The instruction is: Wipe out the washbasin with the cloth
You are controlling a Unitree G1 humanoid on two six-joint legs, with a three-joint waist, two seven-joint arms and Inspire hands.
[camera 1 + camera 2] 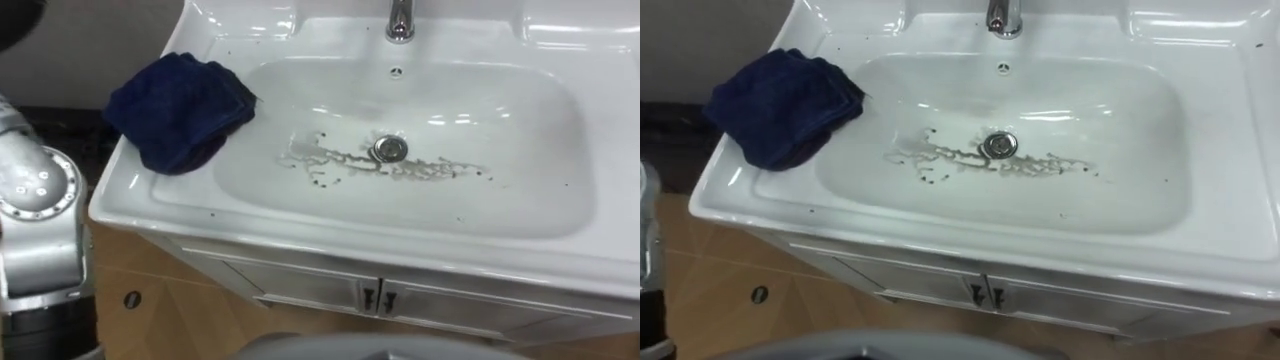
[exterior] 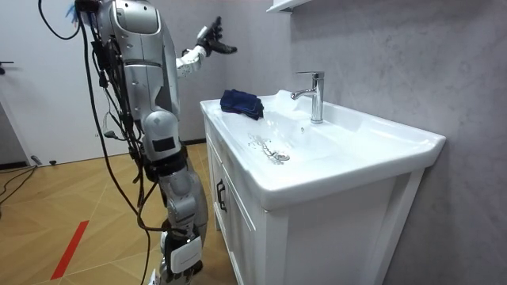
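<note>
**Checking basin: cloth lying on rim, soil at drain**

Left eye view: I see the white basin (image 1: 520, 200) with a dark blue cloth (image 1: 180, 112) bunched on its left rim, one edge drooping over the lip of the bowl. Grey-brown streaks (image 1: 345, 160) run either side of the drain (image 1: 390, 149). The tap (image 1: 400, 18) stands behind it.

Room view: the robot stands at the front of the cabinet (image 2: 230, 206). Its left robot hand (image 2: 212, 38) is raised high near the wall, fingers spread, holding nothing, well apart from the cloth.

Right eye view: same layout, with the cloth on the left rim.
</note>
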